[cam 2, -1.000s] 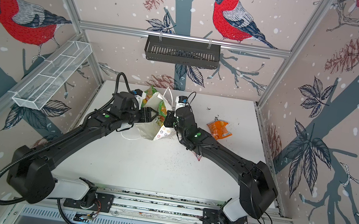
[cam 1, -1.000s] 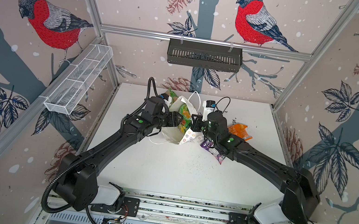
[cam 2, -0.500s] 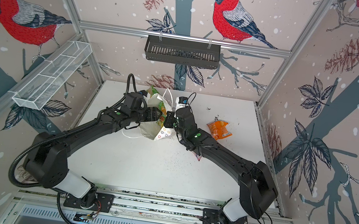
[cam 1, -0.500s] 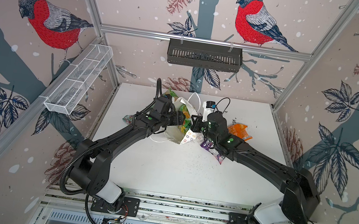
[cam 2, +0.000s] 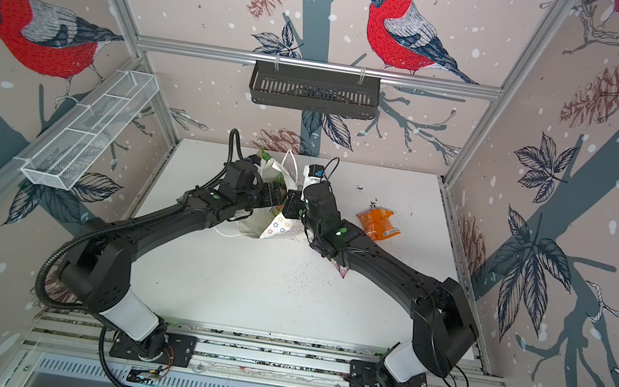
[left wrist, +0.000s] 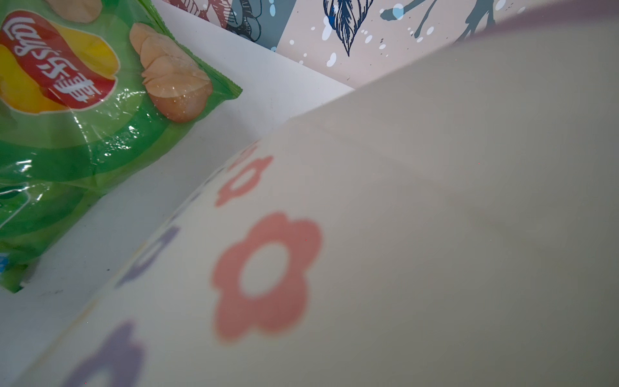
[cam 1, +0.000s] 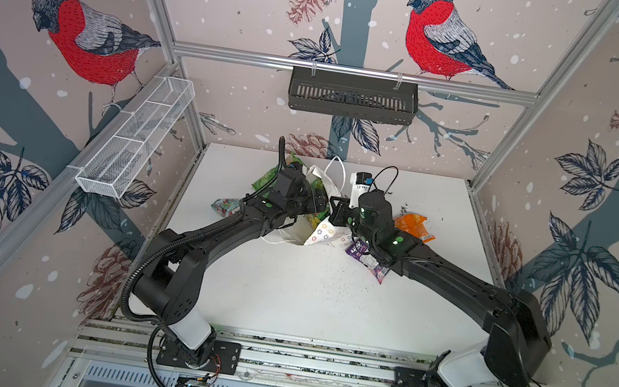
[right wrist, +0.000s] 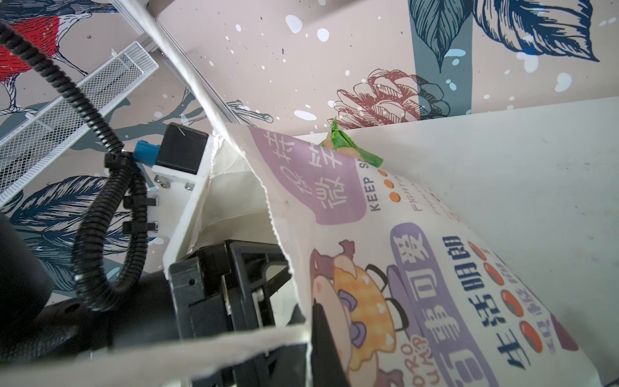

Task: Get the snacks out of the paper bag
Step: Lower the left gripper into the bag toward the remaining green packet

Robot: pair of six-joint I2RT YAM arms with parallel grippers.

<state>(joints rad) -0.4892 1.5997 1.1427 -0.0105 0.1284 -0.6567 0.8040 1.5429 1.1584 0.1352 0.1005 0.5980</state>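
Firmly pinched together, the fingers [right wrist: 322, 331] of the right gripper [cam 1: 334, 213] clamp the rim of the paper bag [cam 1: 324, 234], whose printed front faces the right wrist camera. Opposite, the left gripper [cam 1: 316, 204] sits at the bag's mouth. Its fingers are partly hidden by paper, so I cannot tell how wide they stand. The bag rests toward the back of the white table [cam 1: 303, 299], near the middle. Around it lie snacks — a large green chip bag [left wrist: 83, 127] just behind it, a small greenish packet [cam 1: 226, 206] to its left, a purple packet [cam 1: 363, 253] partly under the right arm, and an orange packet [cam 1: 414, 228] farther right.
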